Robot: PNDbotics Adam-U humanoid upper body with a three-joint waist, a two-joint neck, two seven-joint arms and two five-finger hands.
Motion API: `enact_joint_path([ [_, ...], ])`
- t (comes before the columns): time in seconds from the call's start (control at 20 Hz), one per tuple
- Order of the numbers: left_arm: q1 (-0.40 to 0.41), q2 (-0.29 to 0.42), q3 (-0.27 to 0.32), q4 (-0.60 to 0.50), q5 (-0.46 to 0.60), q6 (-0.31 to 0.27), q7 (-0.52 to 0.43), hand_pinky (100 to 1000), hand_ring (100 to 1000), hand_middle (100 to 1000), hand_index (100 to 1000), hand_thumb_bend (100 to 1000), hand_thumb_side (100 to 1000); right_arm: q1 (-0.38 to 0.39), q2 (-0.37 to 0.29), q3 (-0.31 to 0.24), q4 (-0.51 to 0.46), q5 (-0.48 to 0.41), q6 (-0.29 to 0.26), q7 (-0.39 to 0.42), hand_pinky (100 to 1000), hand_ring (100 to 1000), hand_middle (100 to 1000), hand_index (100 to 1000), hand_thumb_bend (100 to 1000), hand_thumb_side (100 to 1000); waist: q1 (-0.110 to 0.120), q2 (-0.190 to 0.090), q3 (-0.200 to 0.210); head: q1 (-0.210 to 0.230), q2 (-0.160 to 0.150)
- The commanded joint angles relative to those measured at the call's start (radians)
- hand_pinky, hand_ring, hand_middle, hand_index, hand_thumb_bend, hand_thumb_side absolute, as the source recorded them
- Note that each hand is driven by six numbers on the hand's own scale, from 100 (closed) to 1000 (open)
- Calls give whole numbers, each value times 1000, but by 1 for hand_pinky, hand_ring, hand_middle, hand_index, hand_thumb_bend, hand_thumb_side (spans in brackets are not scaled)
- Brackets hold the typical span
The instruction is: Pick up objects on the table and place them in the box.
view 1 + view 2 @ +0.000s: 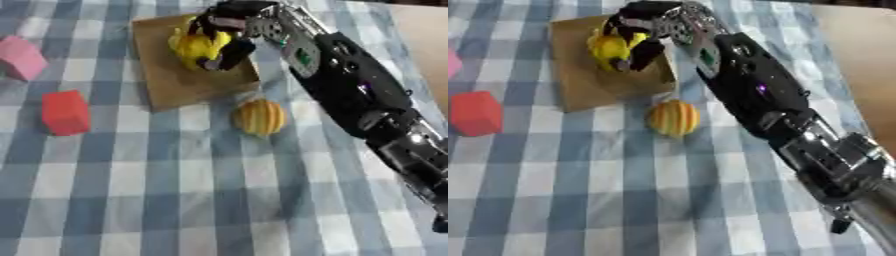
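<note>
Blue-and-white checked tablecloth [175,200] covers the table; right hand over the box at the far side.

Nearest item: a round orange-and-yellow striped object [260,117] lies on the cloth near the table's middle, just beside the near edge of the box, apart from the hand. Toward the left edge rests a red block [66,113]; a pink block [21,57] sits farther back by that edge. The brown cardboard box [179,82] lies toward the far edge. Above it, the right hand [229,31] has its fingers curled round a yellow object [198,47]. Left hand not visible.
</note>
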Motion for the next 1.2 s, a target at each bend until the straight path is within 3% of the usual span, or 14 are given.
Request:
enact_joint_path([
  [0.05,-10,24,10,-10,1,2,4,937,901,816,945,509,777,-18,-29,6,-48,32,-7,22,907,945,873,908,352,475,10,-31,-5,8,-5],
  [0.45,2,26,8,-3,1,1,3,936,901,816,945,513,773,-19,-65,14,-137,9,36,41,923,969,906,929,378,502,18,-50,-24,17,4],
  [0.75,12,30,10,-1,1,2,5,935,901,816,944,514,771,2,-101,11,-217,-81,62,49,894,937,876,911,328,526,23,-62,-38,24,12],
  [1.0,23,37,11,-2,2,2,6,935,901,816,944,515,770,49,-181,16,-354,-148,122,48,853,871,810,884,278,544,28,-70,-54,35,19],
  [1.2,31,44,15,-2,6,3,12,934,901,816,944,515,770,141,-289,30,-526,-236,170,75,824,827,790,881,267,531,32,-72,-72,51,20],
])
